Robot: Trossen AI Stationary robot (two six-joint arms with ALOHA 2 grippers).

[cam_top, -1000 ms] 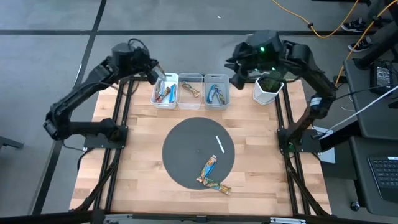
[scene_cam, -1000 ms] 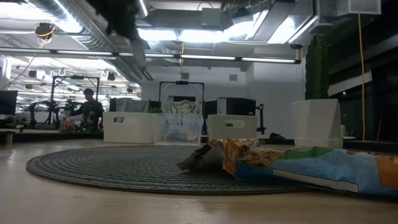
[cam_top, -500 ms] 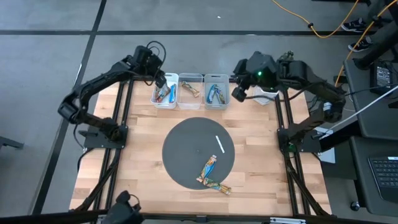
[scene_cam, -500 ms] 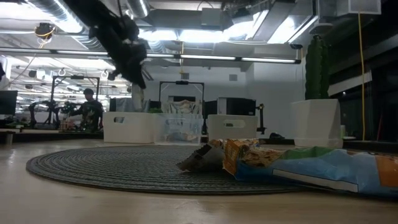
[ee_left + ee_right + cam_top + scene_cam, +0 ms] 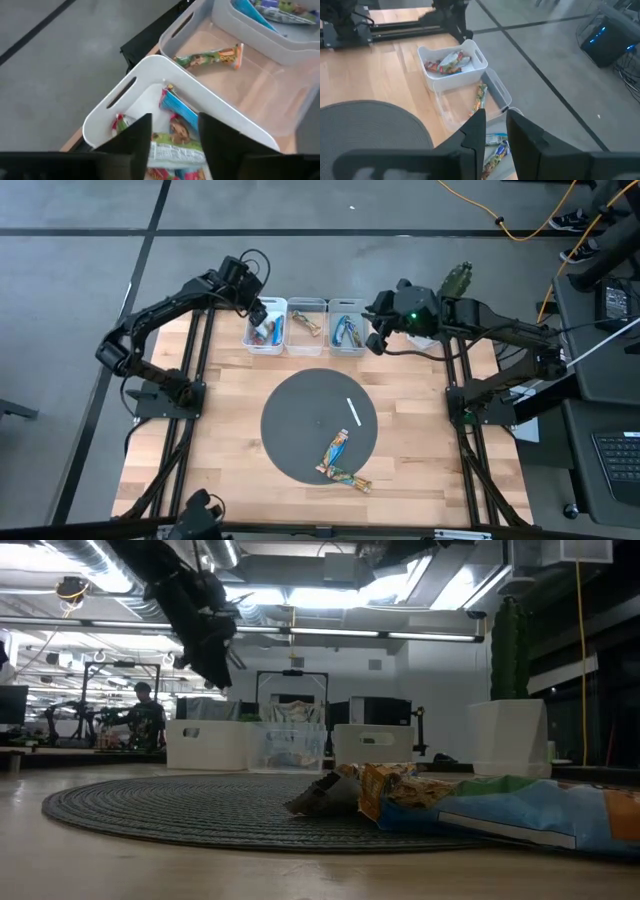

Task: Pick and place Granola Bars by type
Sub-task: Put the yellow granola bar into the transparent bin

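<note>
Three small bins stand in a row at the table's far edge: a white left bin (image 5: pixel 265 327) holding several Granola Bars (image 5: pixel 175 117), a clear middle bin (image 5: pixel 305 325) with one green-orange bar (image 5: pixel 207 57), and a right bin (image 5: pixel 348 327) with blue bars (image 5: pixel 495 150). Two more bars (image 5: pixel 335 450) (image 5: pixel 352 478) lie on the round dark mat (image 5: pixel 290 400). My left gripper (image 5: pixel 172 137) hangs open just above the left bin, nothing between its fingers. My right gripper (image 5: pixel 496 130) hovers by the right bin's right end, its fingers a narrow gap apart and empty.
A thin white stick (image 5: pixel 353 411) lies on the mat. A cactus (image 5: pixel 455 280) stands at the far right corner, behind my right arm. Bare wood lies left and right of the mat. A person (image 5: pixel 145 715) sits in the room far behind.
My left gripper has come down toward the white left bin and tipped more steeply; it is still moving above it. My right gripper has sunk and come slightly toward the table's near side, staying by the right bin's right end.
</note>
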